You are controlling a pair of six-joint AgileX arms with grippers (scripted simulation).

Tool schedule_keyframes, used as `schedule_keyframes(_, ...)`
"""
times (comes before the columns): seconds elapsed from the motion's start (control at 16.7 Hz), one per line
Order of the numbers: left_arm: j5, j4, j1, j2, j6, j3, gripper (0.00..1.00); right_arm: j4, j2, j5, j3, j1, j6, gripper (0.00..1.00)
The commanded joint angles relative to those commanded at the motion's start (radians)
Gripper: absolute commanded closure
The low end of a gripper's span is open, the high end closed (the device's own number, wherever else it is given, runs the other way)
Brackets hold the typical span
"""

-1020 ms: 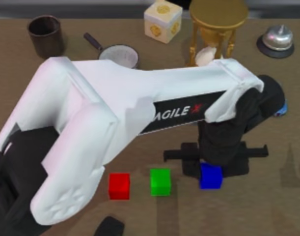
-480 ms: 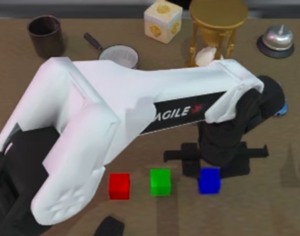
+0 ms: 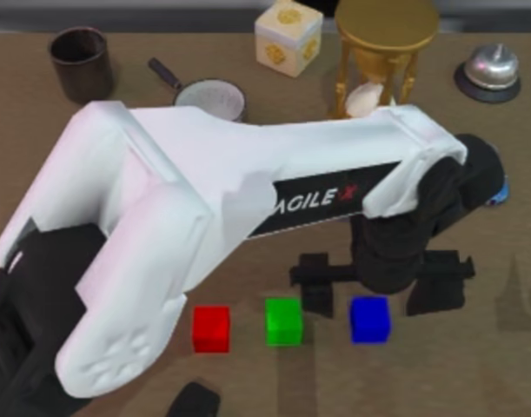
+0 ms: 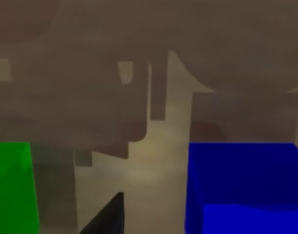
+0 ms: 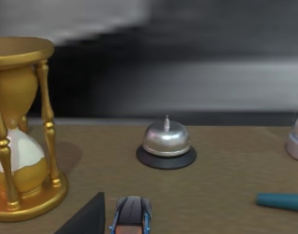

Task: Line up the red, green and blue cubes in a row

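Note:
Near the front of the table the red cube, the green cube and the blue cube stand side by side in a row, with small gaps between them. My left gripper hangs open just behind and above the blue cube, one finger on each side, holding nothing. The left wrist view shows the blue cube, the green cube and one dark fingertip. My right arm is out of the top view; one of its gripper's fingers shows in its wrist view.
At the back stand a dark cup, a magnifying glass, a cream cube with gold emblems, a gold hourglass and a silver bell. A toy car lies by the left wrist. My left arm covers the table's middle.
My left gripper has opened and let go of the blue cube. The cube now rests on the table in line with the red and green ones.

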Motion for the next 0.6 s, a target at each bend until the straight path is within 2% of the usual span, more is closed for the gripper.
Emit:
schedule_keyframes(0.42,0.0,-0.004,0.001,0.0,-0.001,0.004,0.0,0.0,0.0,0.0,0.0,0.0,0.0,0.0)
schedule_keyframes(0.6,0.0,-0.075,0.002,-0.009,-0.003,0.069,0.0,0.0,0.0,0.0,0.0,0.0,0.0,0.0)
